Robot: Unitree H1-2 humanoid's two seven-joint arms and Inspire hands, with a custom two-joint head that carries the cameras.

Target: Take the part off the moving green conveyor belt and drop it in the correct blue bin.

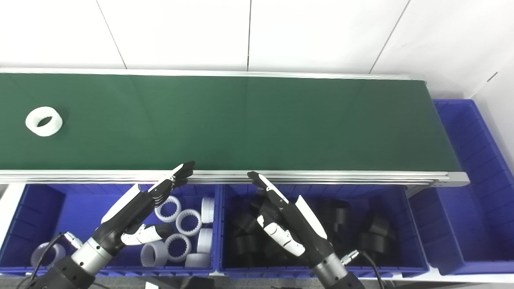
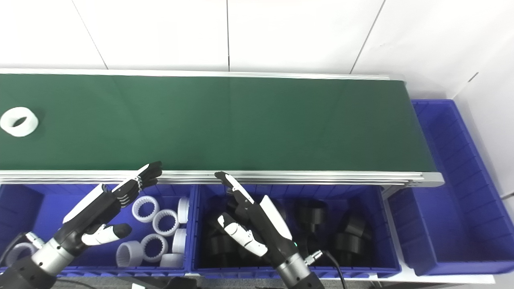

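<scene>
at the far left of the frame we see the white toothed plastic ring [image 1: 43,121] lying flat on the dark green conveyor belt [image 1: 249,120], its hole facing up, so it shows no long axis to line up with; it sits well apart from both hands, up and to the left of them. our left hand [image 1: 140,204] hovers over the left blue plastic bin [image 1: 24,224], released, fingers stretched toward the belt's near aluminium rail [image 1: 321,176] and holding nothing; it is clearly the nearer hand to the ring. our right hand [image 1: 281,216] hangs over the middle blue bin [image 1: 401,224], likewise spread and holding nothing. the left bin holds white rings [image 1: 178,224], the middle one black rings [image 1: 341,216], so we judge the left bin the proper home for this part. a third blue bin [image 1: 474,160] stands at the belt's right end. the belt is bare apart from the ring; white wall panels [image 1: 257,32] fill the top of the frame.
</scene>
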